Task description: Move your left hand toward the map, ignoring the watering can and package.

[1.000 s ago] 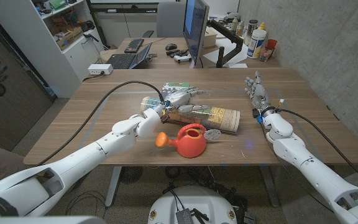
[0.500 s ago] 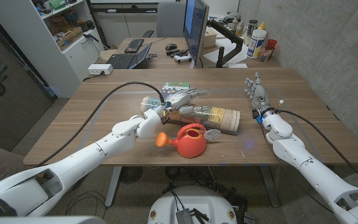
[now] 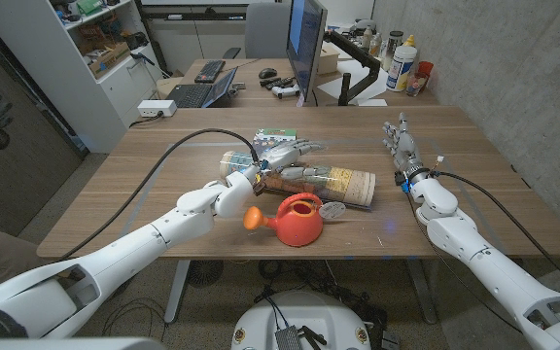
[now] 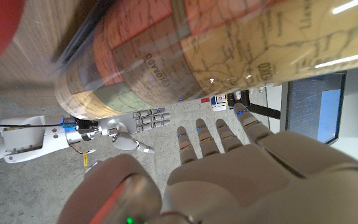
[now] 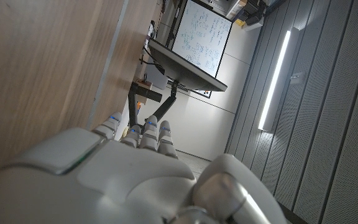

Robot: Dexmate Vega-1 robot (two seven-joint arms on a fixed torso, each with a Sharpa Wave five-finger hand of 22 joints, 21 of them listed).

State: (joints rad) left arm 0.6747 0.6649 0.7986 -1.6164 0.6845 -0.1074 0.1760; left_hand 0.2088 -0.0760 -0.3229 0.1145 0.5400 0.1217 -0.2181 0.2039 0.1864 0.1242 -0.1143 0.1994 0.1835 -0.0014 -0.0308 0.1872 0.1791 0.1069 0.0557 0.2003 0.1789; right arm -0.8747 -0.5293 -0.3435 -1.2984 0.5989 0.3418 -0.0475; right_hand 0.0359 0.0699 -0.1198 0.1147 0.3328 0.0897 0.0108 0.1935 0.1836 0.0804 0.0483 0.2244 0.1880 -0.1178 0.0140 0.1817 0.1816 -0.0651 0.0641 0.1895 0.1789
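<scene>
The rolled paper map printed in tan, green and orange (image 3: 324, 181) lies on its side near the middle of the brown wooden tabletop (image 3: 154, 185), with the left hand (image 3: 282, 156) over its middle, fingers spread and holding nothing, and the red plastic watering can with an orange spout (image 3: 295, 220) just beside the roll on the near side. A flat green-printed package (image 3: 278, 136) lies just behind the left hand, while the right hand (image 3: 399, 144) stands well apart toward the right edge, fingers straight and apart, empty. Bare wood runs along the left and far sides, and beyond the far edge stand a second desk with a dark monitor (image 3: 306, 44), a laptop (image 3: 202, 90), and white shelving (image 3: 86, 49).
</scene>
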